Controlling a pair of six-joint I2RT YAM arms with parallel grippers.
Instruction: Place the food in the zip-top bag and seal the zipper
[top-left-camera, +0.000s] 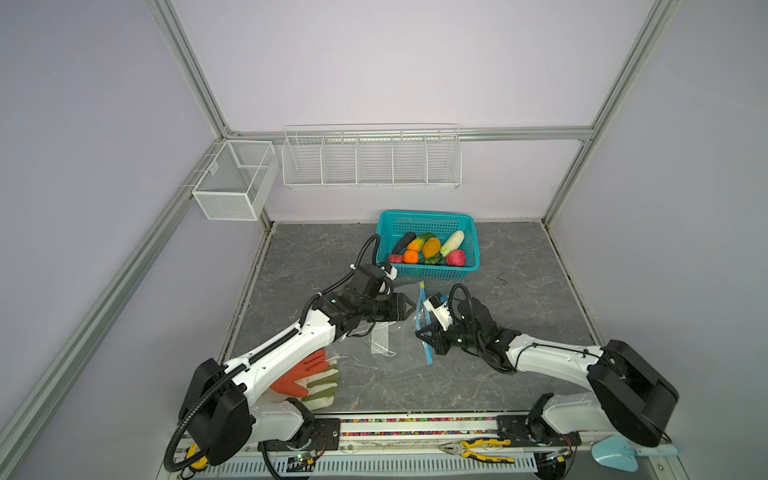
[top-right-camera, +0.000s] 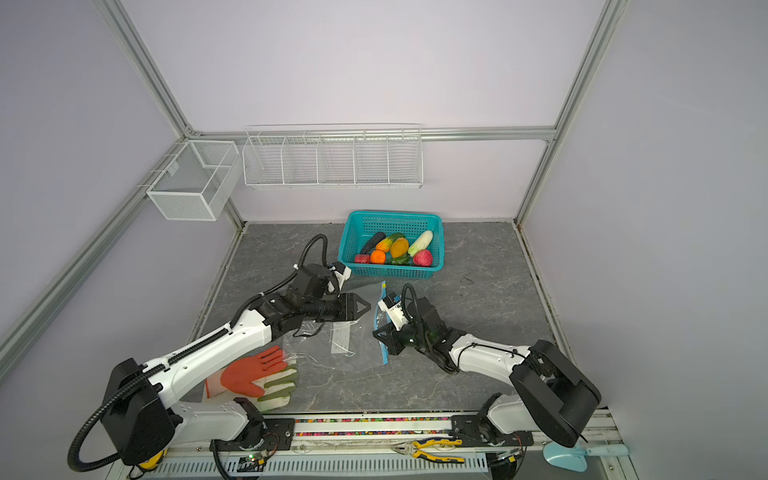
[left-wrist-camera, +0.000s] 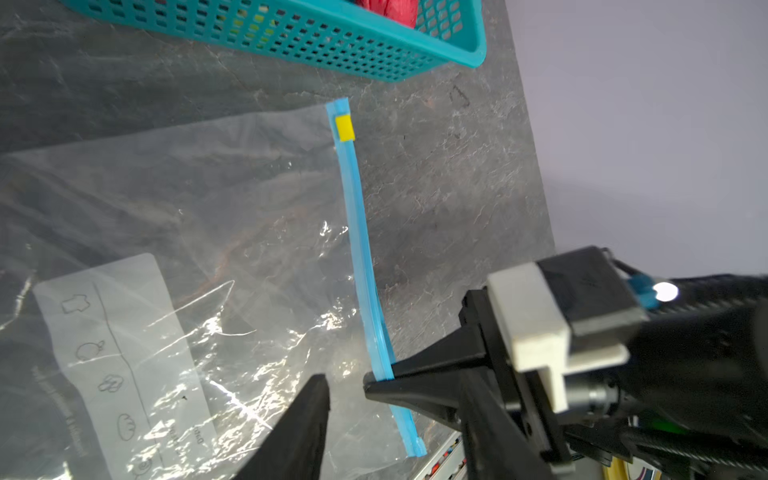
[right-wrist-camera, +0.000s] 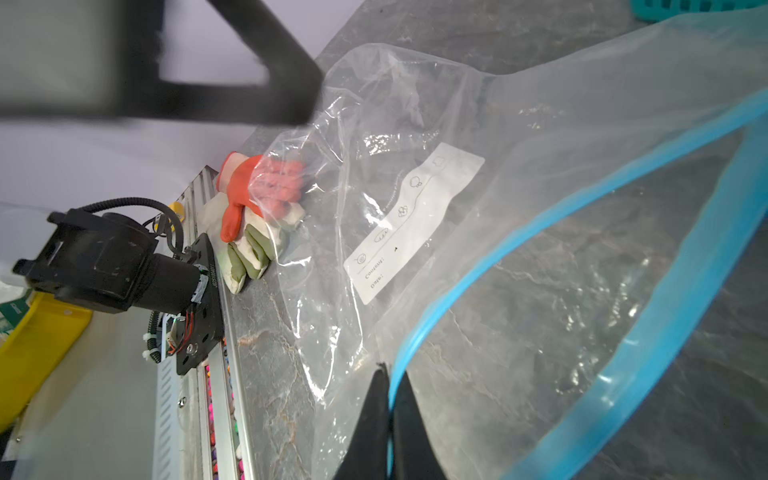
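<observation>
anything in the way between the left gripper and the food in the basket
Only the near wall of the basket stands between the left gripper and the food; from above the food lies uncovered. The far end of the zipper lies flat on the table between them.

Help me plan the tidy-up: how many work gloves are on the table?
2. An orange-palmed glove lies partly on top of a green-fingered glove, both at the front-left corner of the table; a third hidden underneath cannot be ruled out.
</observation>
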